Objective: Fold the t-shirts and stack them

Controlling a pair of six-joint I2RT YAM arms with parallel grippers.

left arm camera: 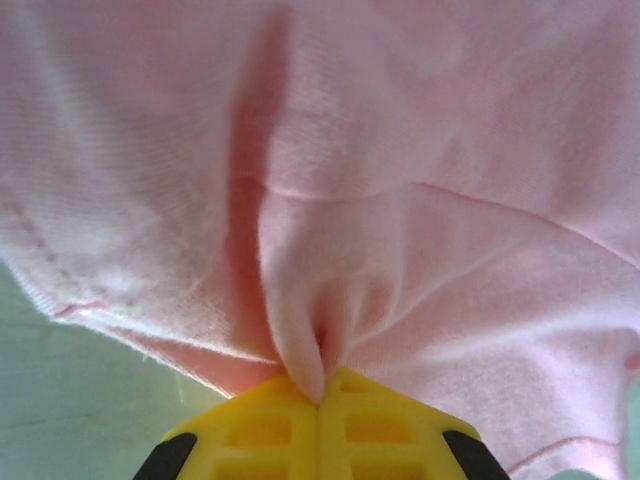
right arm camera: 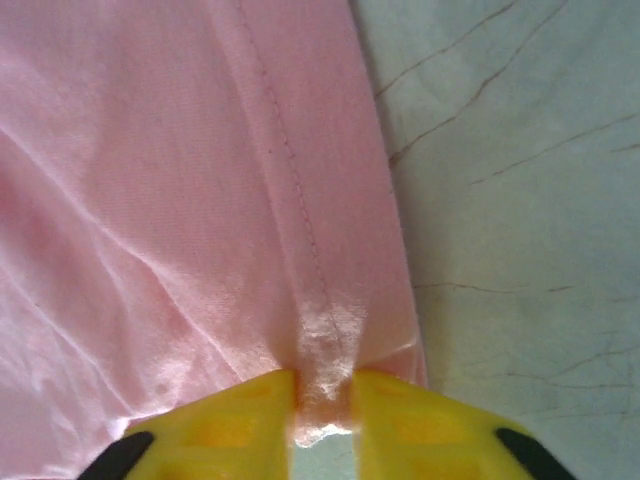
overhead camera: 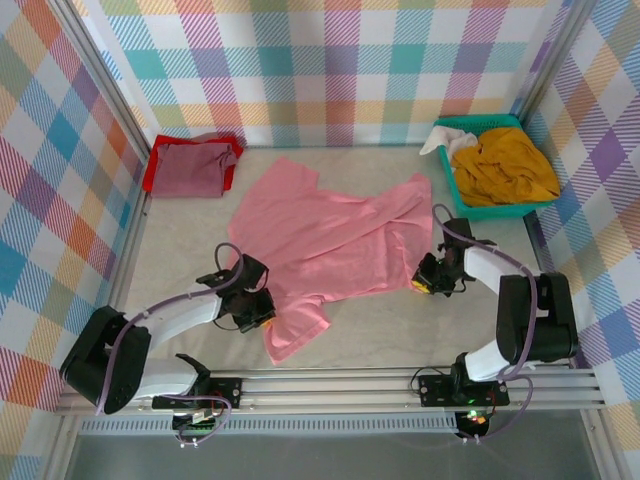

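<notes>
While the salmon-pink t-shirt [overhead camera: 320, 235] lies spread across the tabletop [overhead camera: 385, 340], the left gripper [left arm camera: 322, 390] is clamped on a pinched fold and the right gripper [right arm camera: 323, 400] on its hemmed edge.

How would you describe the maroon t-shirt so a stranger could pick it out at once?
Look to the far left corner of the table, by the checked walls. There the maroon t-shirt lies folded on a red t-shirt. It is duller and darker than the red edging out beneath it, and apart from the spread salmon-pink t-shirt.
</notes>
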